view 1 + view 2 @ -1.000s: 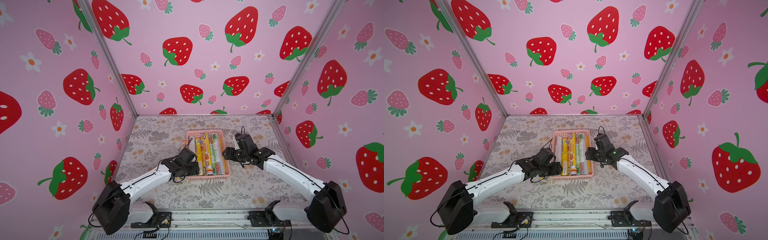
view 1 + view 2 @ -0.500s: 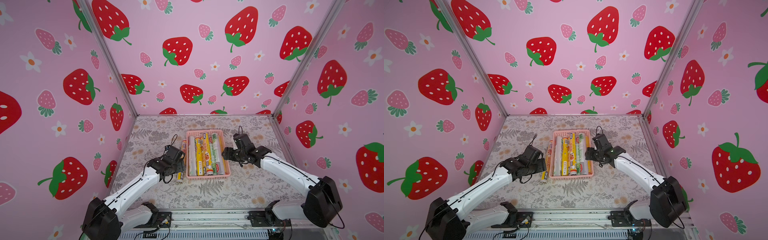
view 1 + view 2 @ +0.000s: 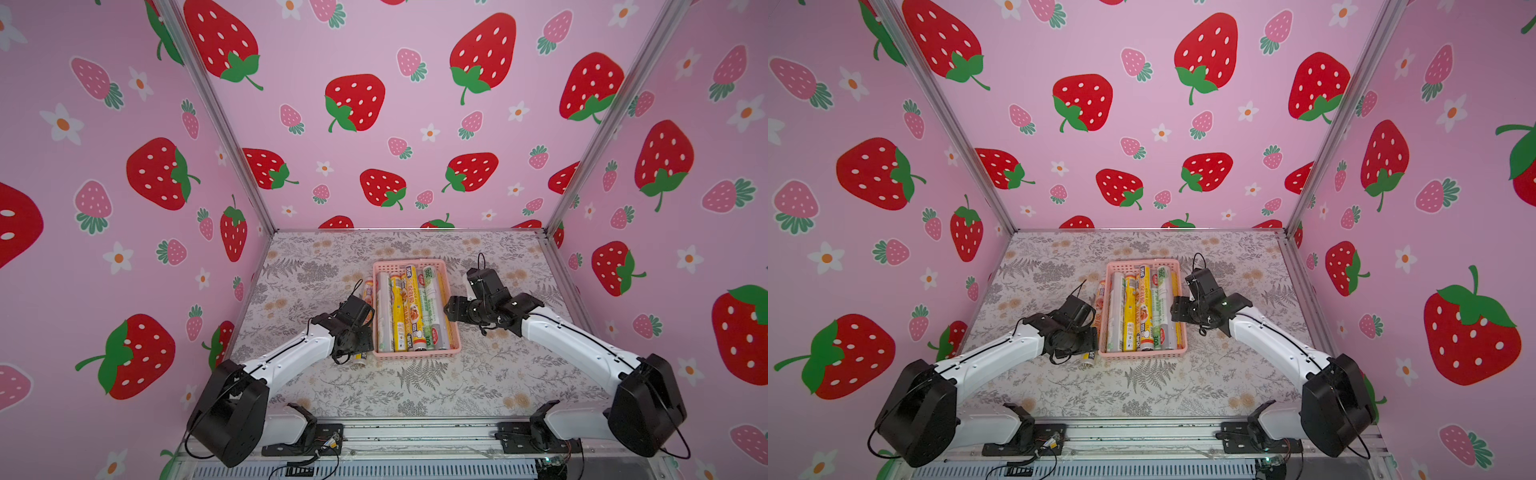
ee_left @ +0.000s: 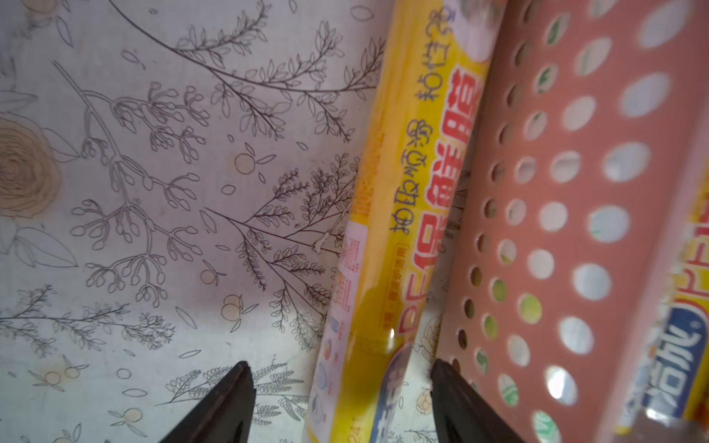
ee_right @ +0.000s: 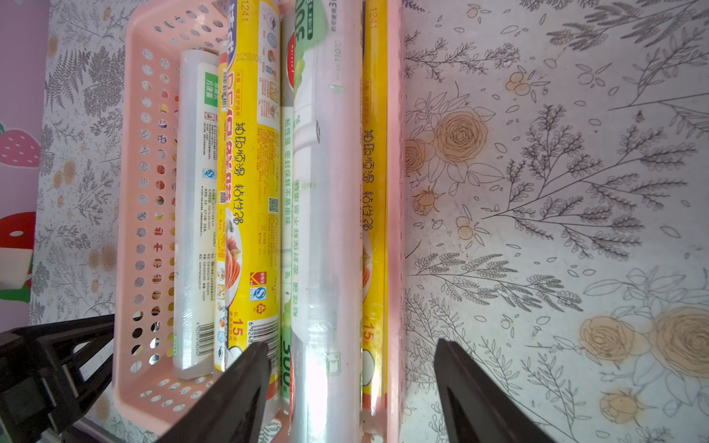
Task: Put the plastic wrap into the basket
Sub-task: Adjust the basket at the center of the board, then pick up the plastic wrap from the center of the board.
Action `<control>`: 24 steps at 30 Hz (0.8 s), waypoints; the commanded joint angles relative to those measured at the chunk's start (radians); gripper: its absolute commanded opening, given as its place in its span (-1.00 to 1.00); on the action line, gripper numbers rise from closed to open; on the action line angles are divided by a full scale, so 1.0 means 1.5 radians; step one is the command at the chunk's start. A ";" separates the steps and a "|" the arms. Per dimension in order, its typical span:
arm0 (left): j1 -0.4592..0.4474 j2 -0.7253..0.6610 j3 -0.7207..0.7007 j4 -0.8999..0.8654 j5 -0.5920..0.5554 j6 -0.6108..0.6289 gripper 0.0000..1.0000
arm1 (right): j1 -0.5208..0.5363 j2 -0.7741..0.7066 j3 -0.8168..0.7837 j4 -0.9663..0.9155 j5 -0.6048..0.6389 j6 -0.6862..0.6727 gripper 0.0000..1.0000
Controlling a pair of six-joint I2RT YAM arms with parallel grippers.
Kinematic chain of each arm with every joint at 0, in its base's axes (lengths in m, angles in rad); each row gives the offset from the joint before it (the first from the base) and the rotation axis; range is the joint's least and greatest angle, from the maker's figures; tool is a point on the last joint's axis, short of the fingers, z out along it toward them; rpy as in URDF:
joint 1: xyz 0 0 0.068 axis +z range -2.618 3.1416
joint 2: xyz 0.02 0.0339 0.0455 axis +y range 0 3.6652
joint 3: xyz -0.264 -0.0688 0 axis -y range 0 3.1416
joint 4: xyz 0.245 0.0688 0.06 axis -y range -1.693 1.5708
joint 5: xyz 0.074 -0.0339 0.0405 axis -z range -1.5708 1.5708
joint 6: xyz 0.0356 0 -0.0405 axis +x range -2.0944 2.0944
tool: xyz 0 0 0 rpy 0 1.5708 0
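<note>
Left pincer released, jaws astride a yellow roll lying on the tabletop just beside the basket; right pincer released, empty, over the basket's opposite wall; other rolls lie inside.

Place: a purpose-built robot test booth.
Walls: pink strawberry-print panels stand ahead of my right gripper and to both its sides.
Frame: bare aluminium posts join them.
Floor: a floral-print tabletop lies below it.
Base: behind it, a metal rail with loose wiring carries me.
</note>
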 commanded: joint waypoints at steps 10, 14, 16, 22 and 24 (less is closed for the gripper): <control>0.028 0.068 0.022 0.015 -0.030 -0.007 0.39 | 0.002 -0.015 0.010 -0.015 0.001 -0.027 0.46; 0.036 0.085 0.016 0.020 -0.038 -0.008 0.28 | 0.002 -0.011 0.018 -0.018 0.000 -0.030 0.46; 0.042 0.087 0.007 0.032 -0.029 -0.009 0.16 | 0.002 -0.005 0.028 -0.023 -0.002 -0.032 0.47; 0.049 0.049 -0.005 0.022 -0.022 -0.018 -0.08 | 0.002 0.002 0.053 -0.030 -0.001 -0.033 0.47; 0.051 0.019 -0.013 0.018 -0.022 -0.024 -0.13 | 0.002 0.001 0.057 -0.030 -0.002 -0.033 0.47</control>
